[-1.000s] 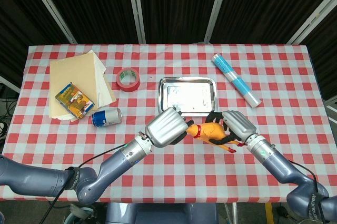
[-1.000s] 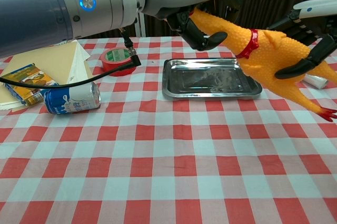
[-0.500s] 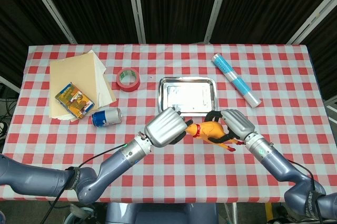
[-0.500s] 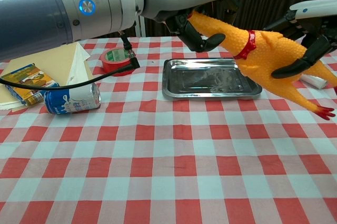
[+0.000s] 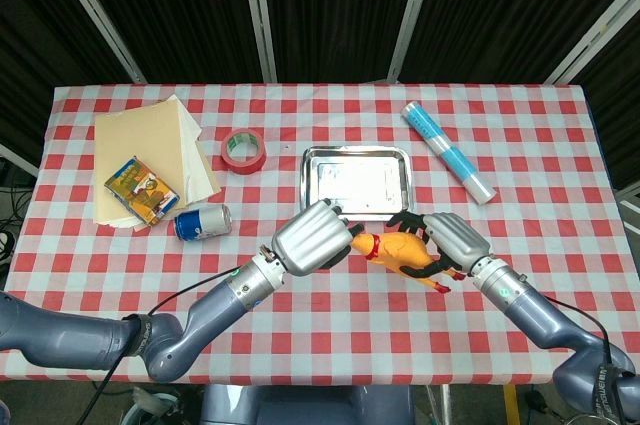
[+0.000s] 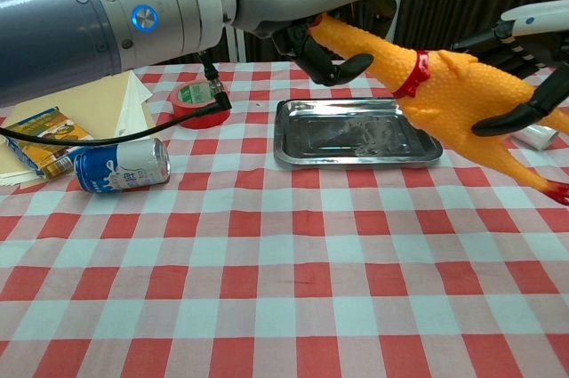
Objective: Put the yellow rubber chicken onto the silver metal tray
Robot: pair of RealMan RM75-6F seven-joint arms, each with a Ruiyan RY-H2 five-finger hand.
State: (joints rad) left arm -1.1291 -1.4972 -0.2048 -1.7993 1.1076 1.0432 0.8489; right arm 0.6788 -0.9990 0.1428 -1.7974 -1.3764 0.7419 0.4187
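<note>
fingers: left hand (image 5: 312, 237) pinched the chicken's head, right hand (image 5: 450, 237) wrapped its body
chicken (image 6: 444, 93): midair, stretched head-left, feet-right
tray (image 5: 355, 181): just behind, so carry it away from the robot

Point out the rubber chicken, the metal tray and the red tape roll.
rubber chicken (image 6: 462, 98), chest view, body.
metal tray (image 5: 355, 182), head view, bare floor.
red tape roll (image 5: 243, 149), head view, ring's rim.

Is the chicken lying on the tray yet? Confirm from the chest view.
No: the chicken hangs in the air, held by the left hand and right hand, with the tray bare behind it.
</note>
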